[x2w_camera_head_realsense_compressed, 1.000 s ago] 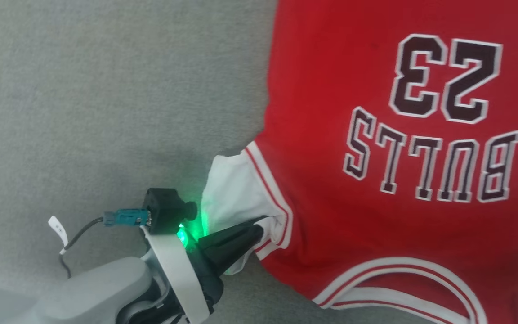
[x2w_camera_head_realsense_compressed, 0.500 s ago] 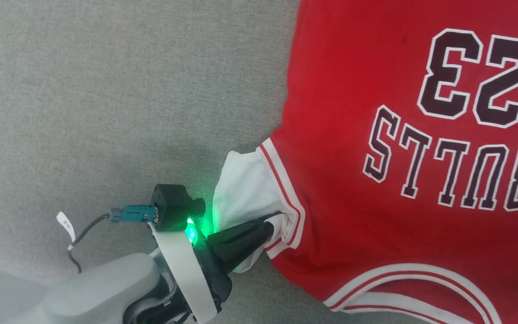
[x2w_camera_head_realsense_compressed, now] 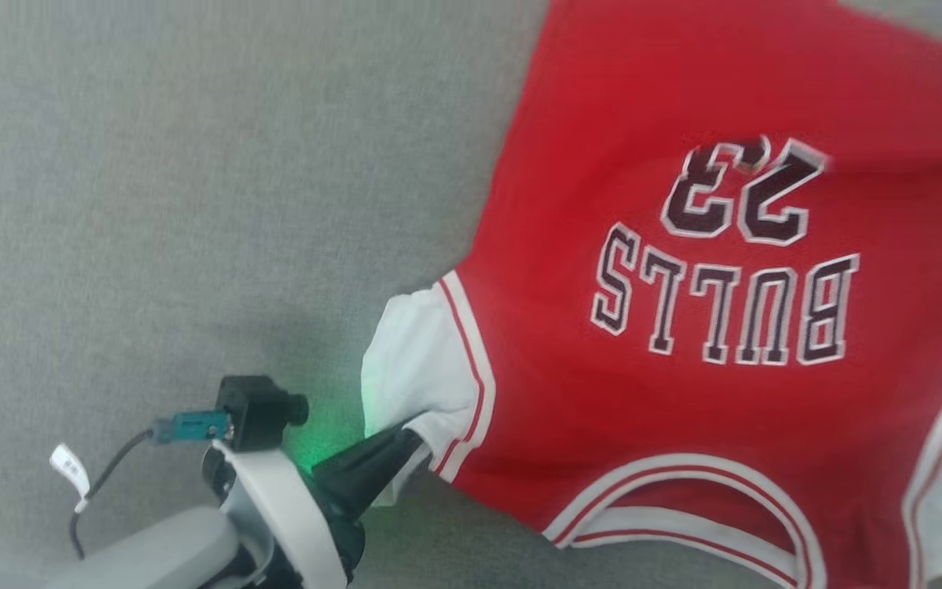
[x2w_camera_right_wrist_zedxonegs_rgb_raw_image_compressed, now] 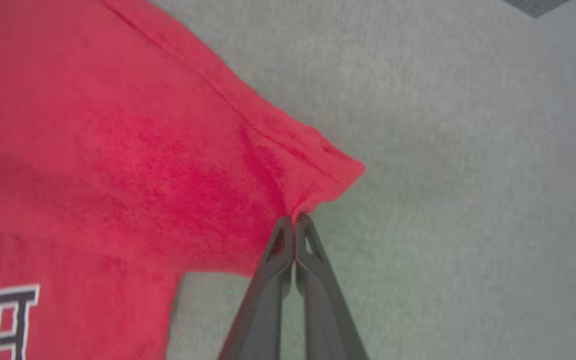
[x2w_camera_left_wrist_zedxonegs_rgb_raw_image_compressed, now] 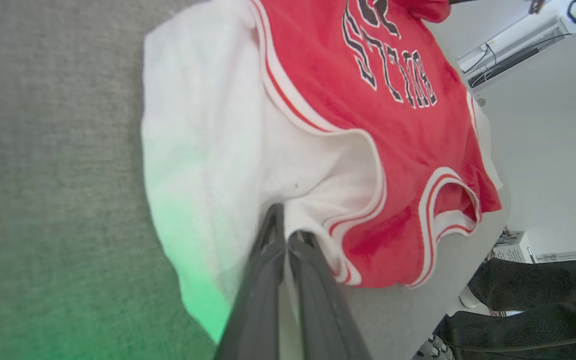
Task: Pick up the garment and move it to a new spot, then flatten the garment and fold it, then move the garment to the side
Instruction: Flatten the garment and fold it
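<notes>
The red soft-fabric shirt (x2w_camera_head_realsense_compressed: pixel 569 384) with white sleeve ends lies on the grey cloth surface (x2w_camera_head_realsense_compressed: pixel 193 204). The left gripper (x2w_camera_left_wrist_zedxonegs_rgb_raw_image_compressed: pixel 284 227) pinches its white sleeve, the right gripper (x2w_camera_right_wrist_zedxonegs_rgb_raw_image_compressed: pixel 294 220) its red hem corner. Its once-flat number now looks rumpled.

garment (x2w_camera_head_realsense_compressed: pixel 684 393) on surface (x2w_camera_head_realsense_compressed: pixel 193 204), right of centre; left gripper (x2w_camera_head_realsense_compressed: pixel 412 435) at its near-left sleeve, right gripper (x2w_camera_right_wrist_zedxonegs_rgb_raw_image_compressed: pixel 295 220) at a hem corner.

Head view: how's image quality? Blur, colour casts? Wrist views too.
Head view: motion-blurred, the shirt smeared, worst at its number; green glow spills on the sleeve by the left gripper. Left wrist view: same green cast lower left, otherwise fairly sharp. Right wrist view: soft, evenly lit, no glare around the right gripper.
</notes>
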{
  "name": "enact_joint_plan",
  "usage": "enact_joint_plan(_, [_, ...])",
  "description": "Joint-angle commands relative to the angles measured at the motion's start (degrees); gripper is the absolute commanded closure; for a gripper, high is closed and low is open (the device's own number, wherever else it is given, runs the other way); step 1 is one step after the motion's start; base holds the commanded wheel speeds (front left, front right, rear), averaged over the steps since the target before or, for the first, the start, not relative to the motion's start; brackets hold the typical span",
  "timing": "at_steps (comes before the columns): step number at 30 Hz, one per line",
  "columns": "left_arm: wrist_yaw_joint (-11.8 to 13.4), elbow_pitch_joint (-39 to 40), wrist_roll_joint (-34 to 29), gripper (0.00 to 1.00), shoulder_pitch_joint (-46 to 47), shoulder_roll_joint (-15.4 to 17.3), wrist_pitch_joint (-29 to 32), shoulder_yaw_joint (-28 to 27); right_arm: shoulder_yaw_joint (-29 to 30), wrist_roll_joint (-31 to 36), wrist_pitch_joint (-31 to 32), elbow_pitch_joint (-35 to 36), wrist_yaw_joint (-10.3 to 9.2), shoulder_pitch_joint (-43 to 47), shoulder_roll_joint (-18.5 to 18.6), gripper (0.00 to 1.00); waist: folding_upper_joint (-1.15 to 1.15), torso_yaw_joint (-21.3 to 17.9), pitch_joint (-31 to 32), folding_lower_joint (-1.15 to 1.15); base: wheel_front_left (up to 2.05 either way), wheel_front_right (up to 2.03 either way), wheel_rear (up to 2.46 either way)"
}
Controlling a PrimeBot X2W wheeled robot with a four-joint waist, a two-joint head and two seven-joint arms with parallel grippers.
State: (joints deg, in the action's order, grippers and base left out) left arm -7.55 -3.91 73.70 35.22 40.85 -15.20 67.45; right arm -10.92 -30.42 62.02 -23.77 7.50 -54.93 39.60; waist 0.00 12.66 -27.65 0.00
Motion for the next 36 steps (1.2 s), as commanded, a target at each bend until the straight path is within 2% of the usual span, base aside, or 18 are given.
enact_joint_plan(1, [0.2,-0.2,-0.2,1.00,-1.4,0.2,0.1,-0.7,0.0,-2.8,0.7,2.7,-0.02,4.2,1.8,1.00,0.00,-2.9,4.1,0.00,0.00,0.00,0.00])
enact_joint_plan(4, [0.2,-0.2,-0.7,1.00,-3.9,0.7,0.1,-2.1,2.1,-8.5,1.3,9.6,-0.02,14.5,5.6,1.00,0.00,-4.2,6.1,0.00,0.00,0.00,0.00])
enact_joint_plan(7, [0.2,-0.3,-1.2,1.00,-5.9,1.0,0.1,-3.9,5.0,-12.5,1.7,16.5,-0.02,25.9,7.4,1.00,0.00,-5.5,7.7,0.00,0.00,0.00,0.00])
enact_joint_plan(8, [0.2,-0.3,-1.4,1.00,-7.1,1.2,0.1,-5.1,6.8,-13.9,2.2,21.3,-0.01,33.8,7.7,1.00,0.00,-6.4,8.5,0.00,0.00,0.00,0.00])
enact_joint_plan(9, [0.2,-0.3,-1.4,1.00,-7.1,1.2,0.1,-5.1,6.8,-13.9,2.2,21.3,-0.01,33.8,7.7,1.00,0.00,-6.4,8.5,0.00,0.00,0.00,0.00])
enact_joint_plan(10, [0.2,-0.3,-1.8,1.00,-8.2,1.4,0.1,-6.2,9.0,-14.7,2.6,25.6,-0.02,40.9,6.6,1.00,0.00,-7.2,9.1,0.00,0.00,0.00,0.00])
enact_joint_plan(11, [0.2,-0.3,-1.8,1.00,-8.2,1.4,0.1,-6.2,9.0,-14.7,2.6,25.6,-0.02,40.9,6.6,1.00,0.00,-7.2,9.1,0.00,0.00,0.00,0.00])
enact_joint_plan(14, [0.2,-0.3,-2.1,1.00,-9.5,1.4,0.1,-7.9,11.2,-15.2,3.9,31.7,-0.02,50.9,4.2,1.00,0.00,-8.1,9.7,0.00,0.00,0.00,0.00])
enact_joint_plan(18, [0.2,-0.2,-2.6,1.00,-10.6,1.4,0.1,-9.6,12.3,-15.2,5.0,38.2,-0.02,59.8,-0.2,1.00,0.00,-8.8,9.8,0.00,0.00,0.00,0.00])
enact_joint_plan(23, [0.2,0.1,-2.6,1.00,-11.1,1.5,0.1,-11.0,10.9,-13.9,5.9,42.5,-0.02,65.4,-5.1,1.00,0.00,-9.0,9.2,0.00,0.00,0.00,0.00])
enact_joint_plan(27, [0.2,0.2,-2.8,1.00,-11.1,1.5,0.1,-11.5,10.2,-13.0,4.6,43.5,-0.02,66.1,-7.0,1.00,0.00,-9.3,8.8,0.00,0.00,0.00,0.00])
enact_joint_plan(28, [0.2,0.2,-2.7,1.00,-11.1,1.5,0.1,-11.6,10.3,-12.9,4.0,43.9,-0.02,66.0,-7.1,0.94,0.00,-9.4,8.7,0.00,0.00,0.00,0.00])
enact_joint_plan(29, [0.2,0.2,-2.7,1.00,-11.1,1.4,0.1,-11.7,10.8,-12.7,3.1,44.5,-0.02,65.7,-7.1,0.54,0.00,-9.5,8.7,0.00,0.00,0.00,0.00])
enact_joint_plan(30, [0.2,0.2,-2.7,1.00,-11.1,1.3,0.1,-11.8,11.4,-12.7,2.3,45.1,-0.02,65.4,-7.2,0.01,0.00,-9.7,8.6,0.00,0.00,0.00,0.00])
enact_joint_plan(36, [0.2,0.6,-2.9,1.00,-11.4,0.9,0.1,-12.0,19.6,-16.6,0.3,51.3,-0.01,63.7,-6.0,0.00,0.00,-9.6,8.3,0.00,0.00,0.00,0.00])
